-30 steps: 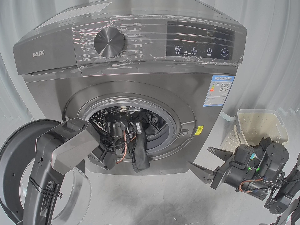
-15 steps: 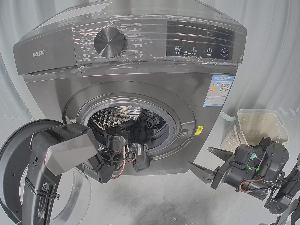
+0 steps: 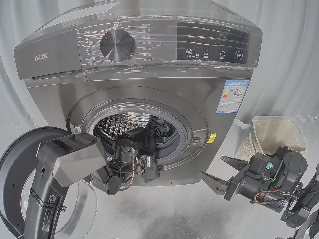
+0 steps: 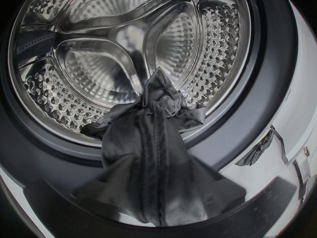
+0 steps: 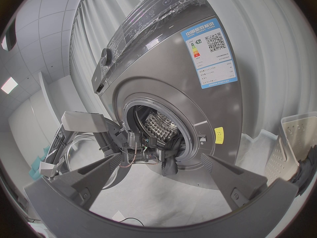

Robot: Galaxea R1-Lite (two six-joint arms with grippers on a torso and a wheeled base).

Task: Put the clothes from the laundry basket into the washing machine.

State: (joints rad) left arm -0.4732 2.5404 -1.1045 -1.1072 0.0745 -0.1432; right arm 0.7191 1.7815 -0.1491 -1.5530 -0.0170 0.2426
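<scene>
The washing machine (image 3: 139, 83) stands with its door (image 3: 16, 163) swung open to the left. A dark garment (image 3: 151, 136) lies partly in the drum (image 4: 99, 60) and hangs out over the lower rim (image 4: 155, 182). My left gripper (image 3: 149, 165) sits at that rim, open, with the hanging cloth lying between its fingers (image 4: 221, 189). My right gripper (image 3: 211, 166) is open and holds nothing, low in front of the machine's right corner. Behind it the cream laundry basket (image 3: 265, 130) holds more dark clothes (image 3: 281, 152).
The open door takes up the floor space left of the machine. White curtains hang behind and to both sides. The grey floor (image 3: 179, 209) in front of the machine is bare. The basket (image 5: 297, 133) stands against the machine's right side.
My left gripper came back out of the drum and down to the lower rim. The garment's hanging end is still about as low as before. The right arm has not moved.
</scene>
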